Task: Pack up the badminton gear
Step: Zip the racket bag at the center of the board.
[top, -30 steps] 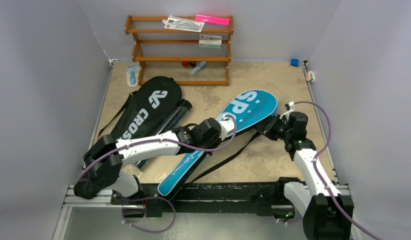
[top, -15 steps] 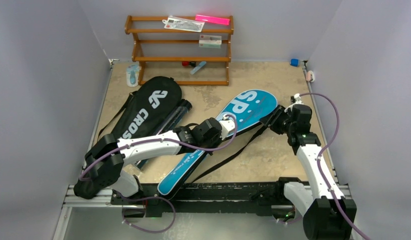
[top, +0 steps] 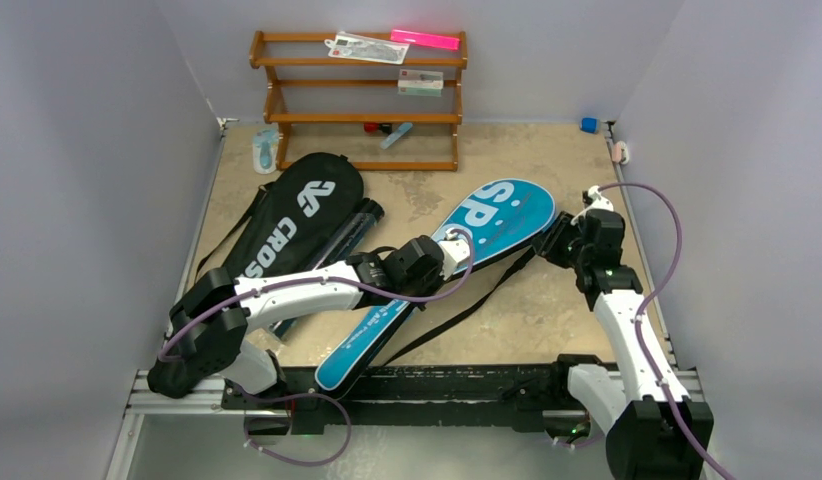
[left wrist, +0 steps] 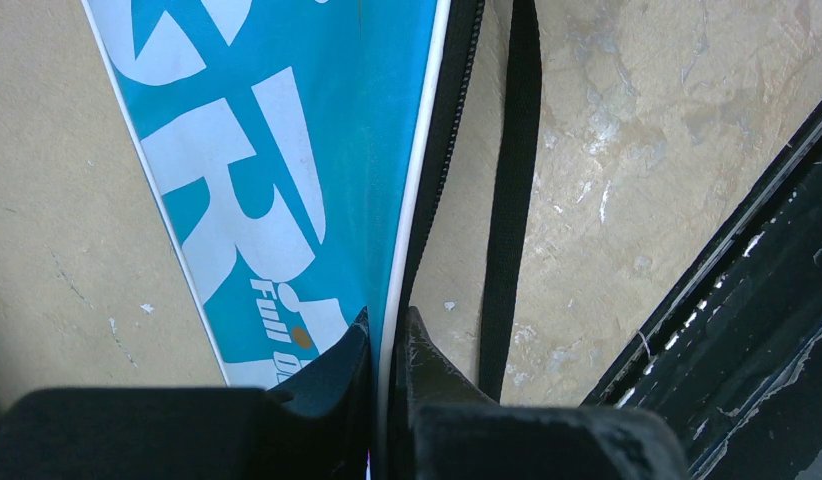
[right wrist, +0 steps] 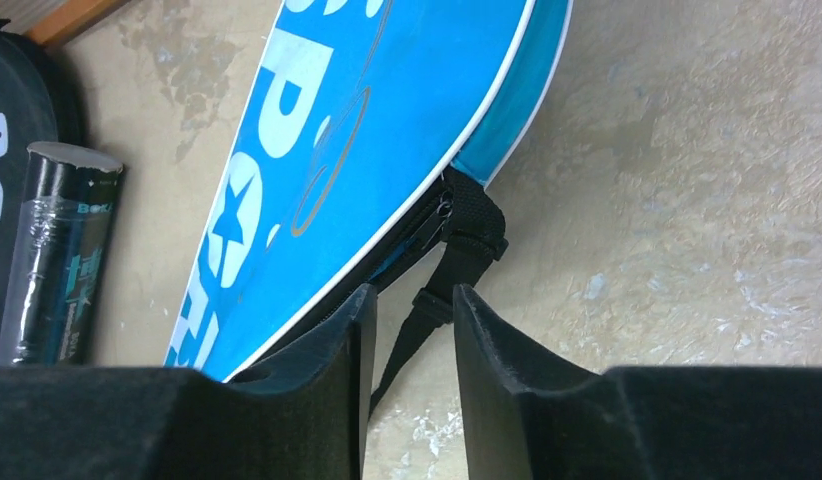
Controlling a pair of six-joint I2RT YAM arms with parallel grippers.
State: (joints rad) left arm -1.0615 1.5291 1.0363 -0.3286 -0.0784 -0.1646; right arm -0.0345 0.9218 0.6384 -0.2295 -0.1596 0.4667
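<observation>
At frame centre, the blue cover [top: 507, 210] lies diagonally on the surface [top: 547, 150]. The left claw [left wrist: 387, 330] pinches its white-piped edge; the right claw [right wrist: 407, 300] stands parted at its strap [right wrist: 457, 260]. There are two covers, counting the black cover [top: 287, 220], and one tube [top: 352, 228].

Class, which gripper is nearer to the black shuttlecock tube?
Left. The left gripper, pinching the blue SPORT cover at its edge, sits right of the black tube; the right gripper is farther right, at the cover's right edge.
</observation>
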